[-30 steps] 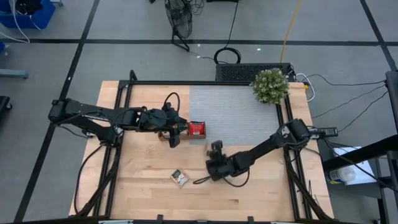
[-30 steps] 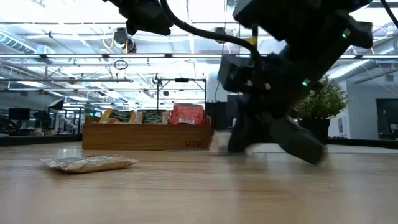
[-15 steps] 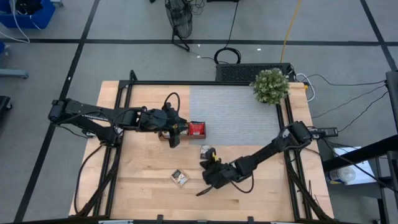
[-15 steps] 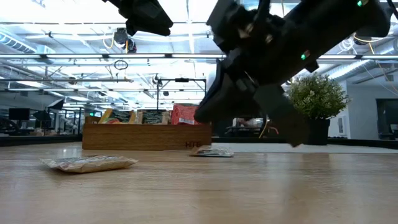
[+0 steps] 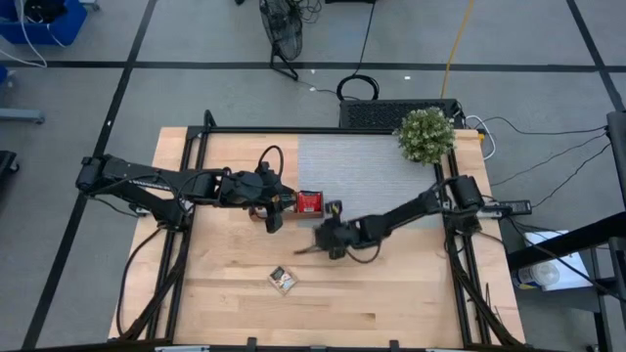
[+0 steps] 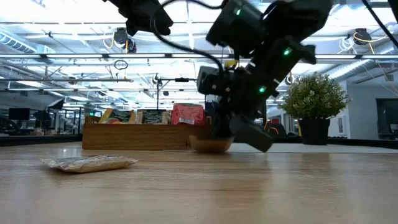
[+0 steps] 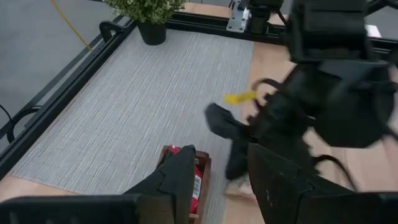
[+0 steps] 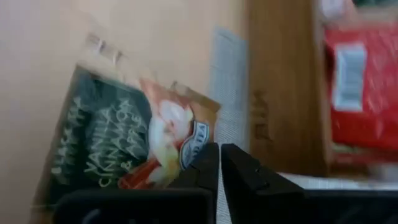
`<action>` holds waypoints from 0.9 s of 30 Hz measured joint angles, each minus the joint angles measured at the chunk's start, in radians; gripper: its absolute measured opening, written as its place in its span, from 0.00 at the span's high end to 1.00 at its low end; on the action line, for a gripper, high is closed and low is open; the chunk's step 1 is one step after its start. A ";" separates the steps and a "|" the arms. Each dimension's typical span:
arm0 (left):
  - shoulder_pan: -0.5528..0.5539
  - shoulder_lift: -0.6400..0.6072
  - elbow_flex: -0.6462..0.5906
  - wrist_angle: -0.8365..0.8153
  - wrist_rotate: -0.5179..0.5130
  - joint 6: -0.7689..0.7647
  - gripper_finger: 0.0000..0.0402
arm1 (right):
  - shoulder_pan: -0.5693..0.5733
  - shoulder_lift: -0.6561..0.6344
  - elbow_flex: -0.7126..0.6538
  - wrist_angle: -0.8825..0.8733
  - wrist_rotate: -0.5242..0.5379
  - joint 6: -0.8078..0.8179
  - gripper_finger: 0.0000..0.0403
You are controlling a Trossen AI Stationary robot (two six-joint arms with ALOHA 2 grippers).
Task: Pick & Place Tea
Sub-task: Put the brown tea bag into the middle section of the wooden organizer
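A wooden tray [image 6: 146,137] holds upright tea sachets, red ones [image 5: 311,202] at its right end. My left gripper [image 5: 274,213] hangs open above the tray with nothing between its fingers. A tea sachet with a dark printed label [image 8: 124,143] lies on the table just off the tray's right end [image 8: 280,93]. My right gripper [image 8: 219,152] is shut, with its tips at that sachet's tray-side edge. Another tea sachet [image 5: 284,280] lies flat nearer the table's front edge. My right gripper meets the labelled sachet with its shut fingertips [image 8: 208,155] at the corner nearest the tray [image 8: 202,127]. The fingers slant down from the table's right. The sachet rests on the table [image 6: 211,146], its edges looking slightly raised; whether any of it is pinched cannot be seen.
A grey mat [image 5: 372,176] covers the far right of the table, with a potted plant [image 5: 424,135] at its far right corner. Bare wood lies around the loose sachet [image 6: 90,163] toward the near edge.
My right gripper first swung toward the near edge, uncovering the labelled sachet flat on the table. It then came back toward the far edge and the tray, down onto that sachet. The sachet now sits a little closer to the tray's end.
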 joint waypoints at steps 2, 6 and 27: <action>0.000 0.000 0.000 -0.001 0.000 -0.001 0.62 | -0.033 0.000 -0.007 -0.004 -0.005 0.034 0.99; 0.000 0.000 0.000 -0.011 0.000 -0.008 0.62 | -0.052 -0.016 -0.009 -0.105 -0.069 0.114 0.99; 0.000 0.000 0.000 -0.029 0.000 0.007 0.62 | 0.056 -0.162 -0.013 -0.140 -0.503 0.240 1.00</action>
